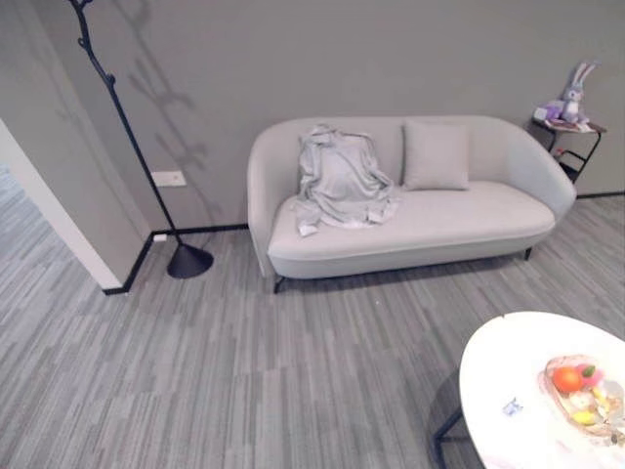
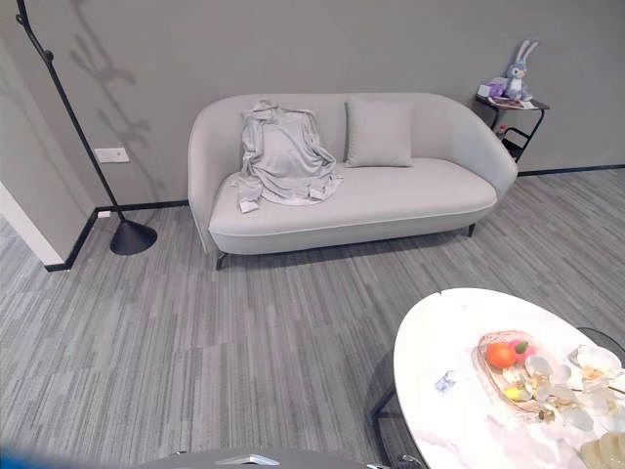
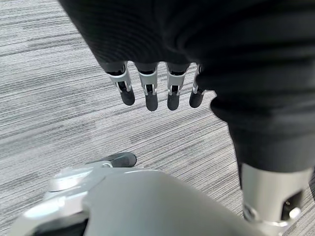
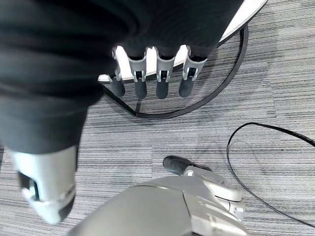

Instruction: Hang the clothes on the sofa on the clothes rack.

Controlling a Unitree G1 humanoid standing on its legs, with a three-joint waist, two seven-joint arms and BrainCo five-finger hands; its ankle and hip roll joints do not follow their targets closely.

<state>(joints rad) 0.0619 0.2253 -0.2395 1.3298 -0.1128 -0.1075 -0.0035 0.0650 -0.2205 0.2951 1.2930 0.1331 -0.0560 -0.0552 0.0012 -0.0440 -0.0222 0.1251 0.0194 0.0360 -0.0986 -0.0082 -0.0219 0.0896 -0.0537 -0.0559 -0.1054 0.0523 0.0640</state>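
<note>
While both hands hang down by the floor, the grey shirt (image 1: pixel 339 181) is draped over the left part of the light grey sofa (image 1: pixel 469 227), upper middle of the frame, top edge up on the backrest and sleeves spilling onto the seat cushion. A square grey pillow (image 1: pixel 437 155) leans against the backrest just to the right of it, not touching as far as I can see.

Over in the upper left of the frame there's the black clothes rack (image 1: pixel 125 127), a thin branchy pole on a cone base (image 1: pixel 189 260) standing near the wall, a little left of the sofa's left end.

Left hand (image 3: pixel 150 86) has its fingers hanging straight and relaxed above the grey carpet (image 1: pixel 244 371), holding nothing. Right hand (image 4: pixel 152 73) looks the same, fingers loose and empty.

Lower right of the frame is a white round coffee table (image 2: pixel 459 430) with a tray of fruit (image 2: pixel 513 366) on it. Far upper right, a purple bunny toy (image 1: pixel 570 96) sits on a small black side table (image 1: pixel 576 132).
</note>
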